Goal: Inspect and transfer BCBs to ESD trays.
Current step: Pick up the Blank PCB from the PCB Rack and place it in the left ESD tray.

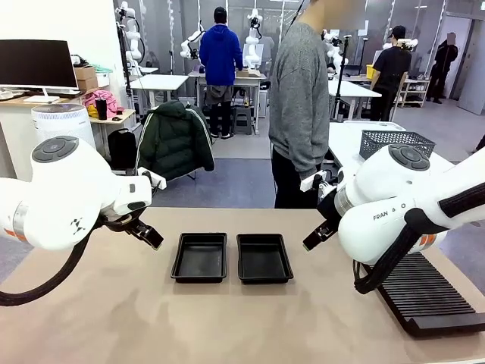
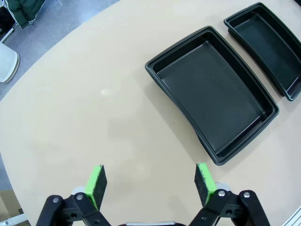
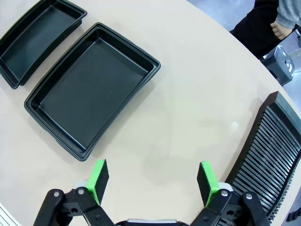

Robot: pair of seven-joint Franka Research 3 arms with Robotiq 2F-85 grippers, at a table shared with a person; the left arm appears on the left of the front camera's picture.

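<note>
Black ESD trays [image 1: 200,259] side by side; floors bare.

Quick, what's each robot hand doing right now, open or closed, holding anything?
Left hand: open, holding nothing.
Right hand: open, holding nothing.

Bright, evenly lit indoor workshop, seen sharply from three cameras.

Soft overhead light falls on the tan table [image 1: 114,318] and leaves only faint, diffuse shadows under the two black ESD trays [image 1: 201,259] and the rounded white arms [image 1: 64,193]. The arm shells look close to washed out. In both wrist views the trays' glossy rims carry thin pale highlights, and wide-angle distortion bows the table edge and tray sides toward the corners. The far background of the front view is slightly soft.
</note>
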